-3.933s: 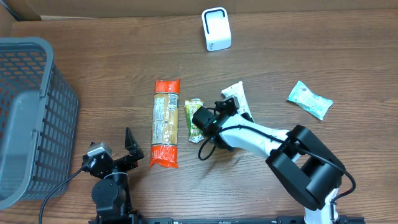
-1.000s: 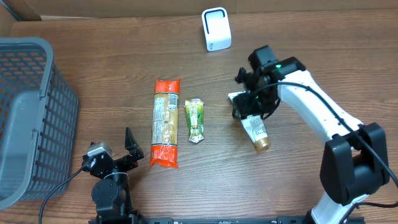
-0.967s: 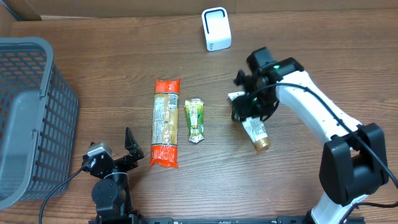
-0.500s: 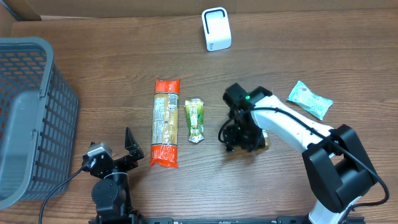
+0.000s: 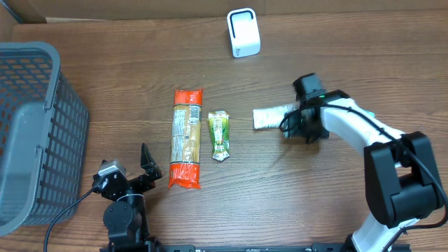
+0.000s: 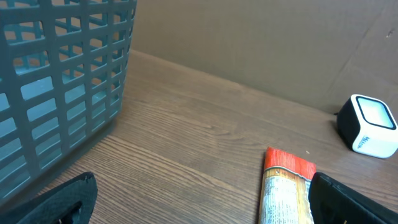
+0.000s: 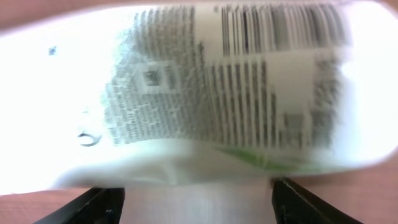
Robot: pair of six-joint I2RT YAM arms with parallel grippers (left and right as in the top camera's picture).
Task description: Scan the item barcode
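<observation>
The item is a white tube (image 5: 269, 116) lying crosswise at centre right of the table, well in front of the white scanner (image 5: 243, 33). My right gripper (image 5: 299, 124) is at the tube's right end. In the right wrist view the tube (image 7: 205, 93) fills the picture, blurred, with its barcode (image 7: 280, 25) facing the camera. Only blurred table shows between the fingers (image 7: 102, 202) of my right gripper (image 7: 199, 202). My left gripper (image 5: 128, 168) stands wide open at the front left, holding nothing; in its wrist view my left gripper (image 6: 202, 205) shows table and part of the orange packet between its fingers.
A long orange packet (image 5: 186, 148) and a small green packet (image 5: 219, 135) lie side by side left of the tube. A grey mesh basket (image 5: 35, 133) stands at the left edge. The left wrist view shows the basket (image 6: 62, 74), the orange packet (image 6: 287, 193) and the scanner (image 6: 371, 124).
My right gripper has swung from the table's front middle back and to the right. The tube now lies crosswise, pointing left. The left arm has not moved.
</observation>
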